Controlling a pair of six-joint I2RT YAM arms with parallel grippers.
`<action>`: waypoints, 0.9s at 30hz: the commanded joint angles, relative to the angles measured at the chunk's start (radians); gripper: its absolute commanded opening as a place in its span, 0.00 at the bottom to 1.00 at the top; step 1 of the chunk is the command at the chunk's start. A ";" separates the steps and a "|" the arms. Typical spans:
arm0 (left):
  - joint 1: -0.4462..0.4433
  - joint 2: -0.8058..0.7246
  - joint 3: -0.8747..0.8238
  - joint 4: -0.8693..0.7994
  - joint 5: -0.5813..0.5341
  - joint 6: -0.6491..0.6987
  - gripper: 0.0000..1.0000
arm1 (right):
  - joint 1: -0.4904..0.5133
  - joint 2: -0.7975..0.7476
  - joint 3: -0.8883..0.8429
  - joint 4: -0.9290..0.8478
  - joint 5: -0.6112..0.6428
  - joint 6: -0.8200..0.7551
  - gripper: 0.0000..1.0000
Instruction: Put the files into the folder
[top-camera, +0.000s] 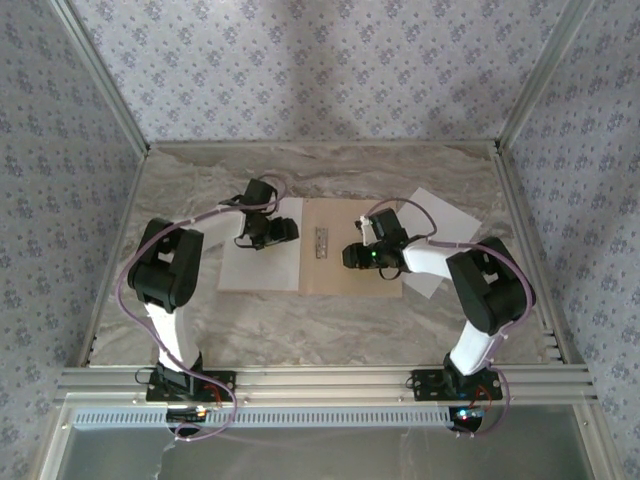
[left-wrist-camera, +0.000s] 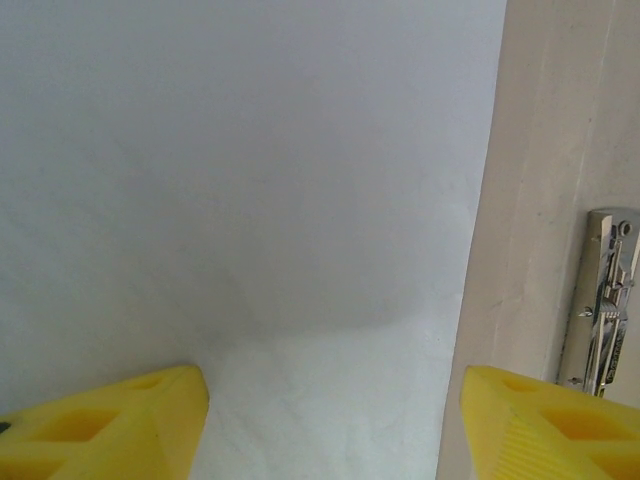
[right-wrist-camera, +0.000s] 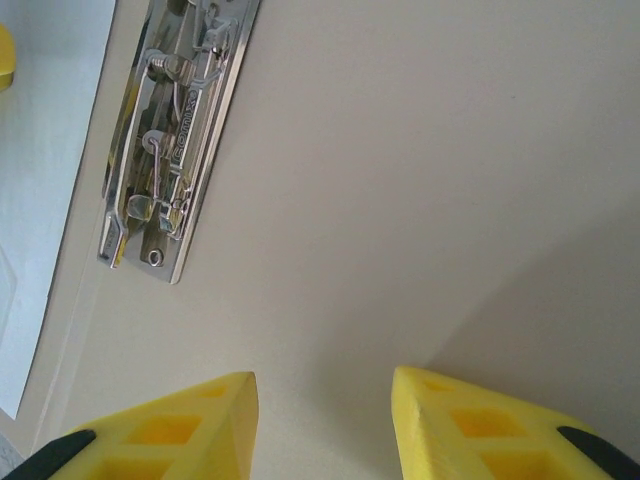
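Observation:
The tan folder (top-camera: 345, 280) lies open mid-table, its metal clip (top-camera: 321, 243) beside the centre crease. One of the files, a white sheet (top-camera: 250, 265), lies flat over the folder's left side. A second white sheet (top-camera: 445, 220) rests askew at the right, partly beneath the right arm. My left gripper (top-camera: 275, 232) hovers low over the left sheet (left-wrist-camera: 250, 200), open, its yellow fingers (left-wrist-camera: 120, 430) wide apart with nothing between them. My right gripper (top-camera: 352, 256) is over the bare right leaf (right-wrist-camera: 400, 200), open and empty, with the clip (right-wrist-camera: 170, 150) just ahead of it.
The marble-patterned tabletop (top-camera: 200, 180) is bounded by metal frame posts and patterned walls on three sides. An aluminium rail (top-camera: 320, 380) runs along the near edge, where both arm bases are bolted.

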 joint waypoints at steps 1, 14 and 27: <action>-0.015 0.007 -0.041 -0.104 -0.011 -0.015 0.69 | -0.006 -0.020 -0.022 -0.040 0.011 -0.019 0.42; -0.043 -0.035 -0.051 -0.136 0.006 0.069 0.69 | -0.008 -0.023 -0.025 -0.040 0.017 -0.020 0.42; -0.060 -0.089 0.016 -0.249 -0.157 0.117 0.76 | -0.004 -0.024 -0.025 -0.035 0.006 -0.016 0.42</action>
